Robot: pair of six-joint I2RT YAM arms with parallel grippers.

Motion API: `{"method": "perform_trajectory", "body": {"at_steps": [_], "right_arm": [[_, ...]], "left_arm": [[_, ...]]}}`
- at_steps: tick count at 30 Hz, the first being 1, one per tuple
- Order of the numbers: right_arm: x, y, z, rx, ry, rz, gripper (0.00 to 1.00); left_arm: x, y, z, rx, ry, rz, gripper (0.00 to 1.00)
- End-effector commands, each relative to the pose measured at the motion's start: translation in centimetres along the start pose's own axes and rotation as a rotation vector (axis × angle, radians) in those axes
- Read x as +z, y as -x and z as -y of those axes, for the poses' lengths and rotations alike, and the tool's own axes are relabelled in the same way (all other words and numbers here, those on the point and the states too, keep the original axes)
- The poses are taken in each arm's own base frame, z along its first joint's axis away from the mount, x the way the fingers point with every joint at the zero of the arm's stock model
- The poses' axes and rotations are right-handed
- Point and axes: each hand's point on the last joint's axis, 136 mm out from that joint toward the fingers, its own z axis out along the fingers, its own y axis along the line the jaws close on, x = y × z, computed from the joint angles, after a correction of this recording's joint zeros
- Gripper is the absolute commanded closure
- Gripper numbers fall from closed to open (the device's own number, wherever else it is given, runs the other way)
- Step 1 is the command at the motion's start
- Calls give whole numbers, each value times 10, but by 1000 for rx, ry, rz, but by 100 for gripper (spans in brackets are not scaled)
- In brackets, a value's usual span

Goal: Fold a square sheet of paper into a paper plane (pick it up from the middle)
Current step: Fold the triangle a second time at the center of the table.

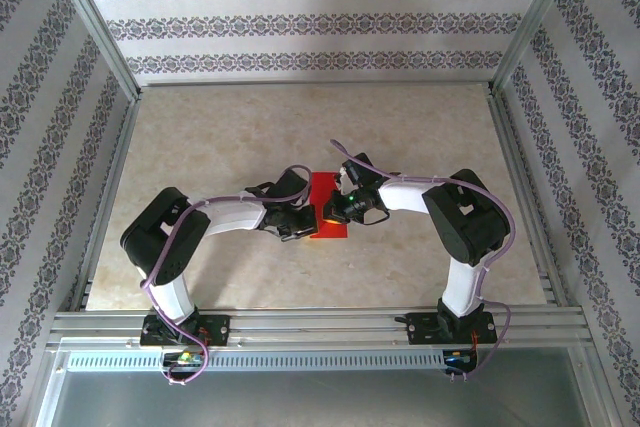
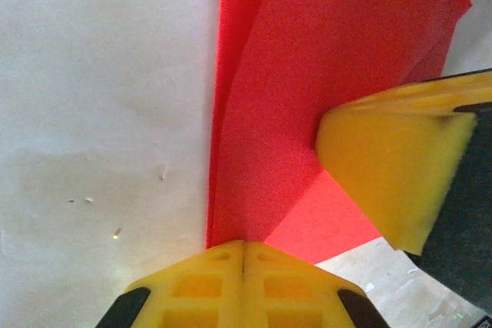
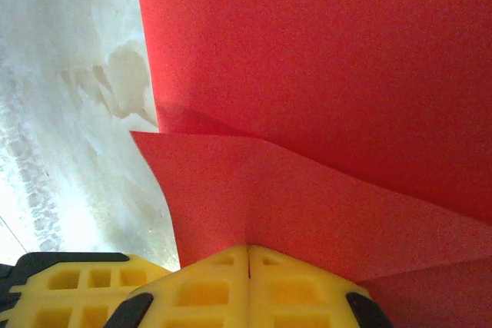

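Mid-fold at the centre of the worktop [image 1: 200, 147]. Pinches the square sheet of paper [image 3: 323, 51] from both sides, left hand [image 2: 244, 245] and right hand [image 3: 248, 250] clamped fully shut on lifted layers (an early crease, seemingly). Next likely calls for drawing edges together evenly, then pressing flat.

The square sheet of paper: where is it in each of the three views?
Top external: square sheet of paper at the centre of the table.
Left wrist: paper upper middle and right, left gripper shut on it.
Right wrist: paper middle and right, right gripper shut on it.
Shared landmark: the pale table beside the paper.
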Motion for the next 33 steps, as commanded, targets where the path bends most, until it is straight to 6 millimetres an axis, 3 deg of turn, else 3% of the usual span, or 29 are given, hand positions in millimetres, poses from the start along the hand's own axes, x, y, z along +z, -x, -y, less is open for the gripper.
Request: {"method": "perform_trajectory", "body": {"at_steps": [1, 9, 15, 20, 23, 26, 30, 33], "right_arm": [[7, -4, 21, 29, -57, -16, 100], [-7, 22, 26, -18, -49, 57, 100], [-25, 50, 49, 7, -37, 134, 100], [-45, 74, 74, 81, -58, 204, 100], [-60, 85, 68, 84, -51, 249, 100], [-79, 86, 54, 60, -44, 280, 97], [-93, 75, 44, 79, -19, 294, 87], [-94, 64, 41, 128, 15, 289, 77]], "left_arm": [[9, -14, -24, -40, 84, -43, 97], [11, -27, -51, -76, 177, -81, 99], [14, -36, -67, -102, 208, -84, 99], [16, -35, -65, -104, 186, -76, 99], [14, -28, -51, -76, 153, -69, 99], [6, -13, -20, -17, 84, -49, 96], [-17, 15, 32, 69, -39, 34, 88], [-32, 34, 52, 96, -77, 101, 85]]}}
